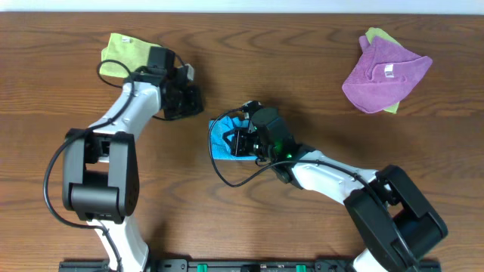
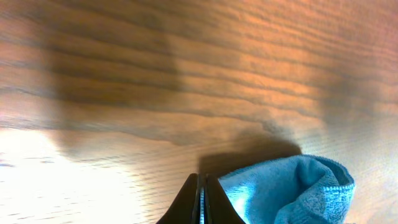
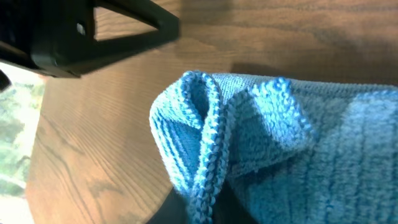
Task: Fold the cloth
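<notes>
The cloth (image 1: 221,139) lies bunched into a small blue heap a little left of the middle of the overhead frame, on the wooden tabletop (image 1: 318,68). The right gripper (image 1: 242,140) sits over the heap's right-hand part and hides much of it. In the right wrist view its jaws are easing open at a raised, folded ridge of the terry at the bottom of the frame. A black cable (image 1: 224,174) from the right arm loops on the tabletop just below and left of the heap. The left gripper (image 1: 185,98) is up and to the left, near the heap but apart from it in the overhead view. Its jaws are pressed together with nothing between them, and in the left wrist view a rounded edge of the blue heap shows just to the right of their tips. Behind that arm, in the upper left corner, lies a light green cloth (image 1: 122,51), partly covered by the wrist. Well apart in the upper right, a purple cloth (image 1: 378,79) with a small white tag rests on a second light green cloth (image 1: 376,35), which peeks out at its top and lower right edges.
</notes>
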Controlling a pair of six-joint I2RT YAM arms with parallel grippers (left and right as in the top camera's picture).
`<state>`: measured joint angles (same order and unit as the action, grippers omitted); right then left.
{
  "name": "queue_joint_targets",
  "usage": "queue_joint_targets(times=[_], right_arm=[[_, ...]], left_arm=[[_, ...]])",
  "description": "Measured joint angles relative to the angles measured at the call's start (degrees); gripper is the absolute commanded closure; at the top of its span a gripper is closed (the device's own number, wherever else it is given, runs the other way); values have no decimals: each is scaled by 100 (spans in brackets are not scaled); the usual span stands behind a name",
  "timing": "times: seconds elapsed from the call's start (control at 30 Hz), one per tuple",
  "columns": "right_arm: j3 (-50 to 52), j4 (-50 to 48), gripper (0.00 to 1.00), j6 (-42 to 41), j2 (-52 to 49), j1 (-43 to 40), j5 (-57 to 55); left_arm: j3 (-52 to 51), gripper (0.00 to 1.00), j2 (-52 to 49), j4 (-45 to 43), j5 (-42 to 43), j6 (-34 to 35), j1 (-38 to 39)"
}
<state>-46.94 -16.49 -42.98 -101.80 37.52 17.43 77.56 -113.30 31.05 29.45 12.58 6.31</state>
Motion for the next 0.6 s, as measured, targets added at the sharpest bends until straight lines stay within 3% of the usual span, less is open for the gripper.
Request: queue_joint_targets(times=[0.13, 0.47, 0.53, 0.6], right_arm=[[0, -13, 46, 68, -15, 103, 24], [0, -48, 23, 70, -17, 129, 446], [0, -44, 6, 105, -15, 46, 503], [0, 61, 1, 170, 28, -96, 529]], left_arm=[[264, 94, 0, 162, -101, -87, -131], [717, 94, 2, 234, -197, -105, -144], [730, 95, 2, 297, -236, -107, -144], [734, 89, 2, 398, -297, -111, -151]])
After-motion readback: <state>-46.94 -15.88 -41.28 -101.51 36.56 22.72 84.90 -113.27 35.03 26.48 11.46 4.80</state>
